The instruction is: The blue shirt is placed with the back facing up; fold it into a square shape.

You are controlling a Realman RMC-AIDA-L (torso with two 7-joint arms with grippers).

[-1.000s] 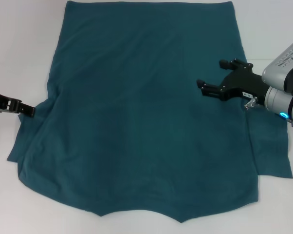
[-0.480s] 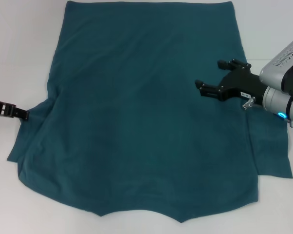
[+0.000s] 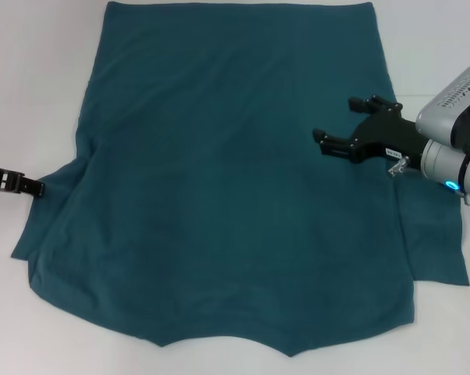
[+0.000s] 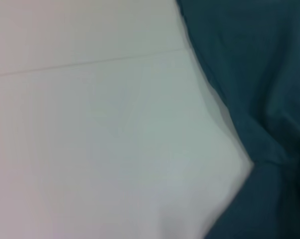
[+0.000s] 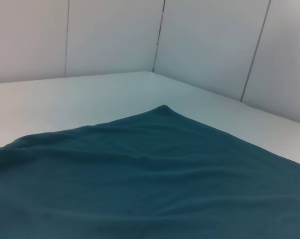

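My right gripper (image 3: 346,123) hangs with its fingers spread wide and nothing between them, over the right side of the blue shirt (image 3: 235,180), pointing toward the shirt's middle. The shirt lies flat and unfolded on the white table (image 3: 32,94), plain back up, its long axis running away from me: the hem at the far edge, the neckline notch at the near edge, a sleeve poking out on each side. My right arm is the one over cloth. The shirt's right side edge and right sleeve (image 3: 436,250) lie behind and outboard of the spread fingers, nearer my body, so I judge a grasp there means drawing back and down, not reaching further in. My left gripper (image 3: 32,187) sits low on the table just beside the left sleeve (image 3: 44,226), its tip at the cloth's edge; I cannot tell whether it is spread or closed. No fold has been made yet.
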